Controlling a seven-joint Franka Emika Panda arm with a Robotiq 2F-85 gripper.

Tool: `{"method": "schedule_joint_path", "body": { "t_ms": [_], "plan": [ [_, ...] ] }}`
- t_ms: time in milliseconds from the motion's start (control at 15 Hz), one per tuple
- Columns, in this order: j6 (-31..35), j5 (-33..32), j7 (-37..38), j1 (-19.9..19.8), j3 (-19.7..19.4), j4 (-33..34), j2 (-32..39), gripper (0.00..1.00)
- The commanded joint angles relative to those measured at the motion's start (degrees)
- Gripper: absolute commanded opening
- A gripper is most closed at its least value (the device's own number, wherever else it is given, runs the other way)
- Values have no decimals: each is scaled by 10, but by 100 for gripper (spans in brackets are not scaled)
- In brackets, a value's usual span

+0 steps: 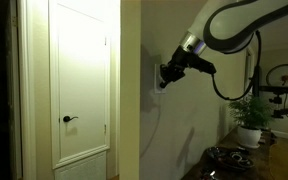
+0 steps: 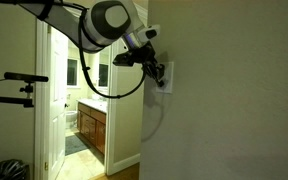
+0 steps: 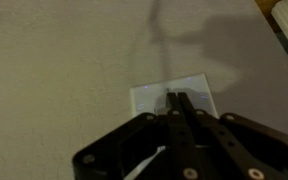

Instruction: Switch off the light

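The light switch is a small white upright wall plate (image 3: 174, 93), partly covered by my fingers in the wrist view. It also shows on the wall in both exterior views (image 1: 155, 76) (image 2: 169, 74). My black gripper (image 3: 177, 98) is shut, its two fingers pressed together with the tips against the lower part of the plate. In both exterior views the gripper (image 1: 164, 79) (image 2: 155, 73) points at the wall and touches the plate. No lamp fixture is in view.
A white panel door with a black lever handle (image 1: 70, 119) stands beside the wall corner. A potted plant (image 1: 250, 115) and dark items sit on a counter. A doorway shows a lit bathroom vanity (image 2: 92, 125). A black camera on a mount arm (image 2: 19, 77) is beside the door frame.
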Motion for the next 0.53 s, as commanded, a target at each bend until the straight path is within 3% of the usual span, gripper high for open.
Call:
{"method": "schedule_joint_path", "body": {
  "t_ms": [0, 467],
  "plan": [
    [3, -14, 13, 0, -2, -1, -2, 6],
    [-55, 8, -14, 1, -3, -112, -90, 6]
  ]
}}
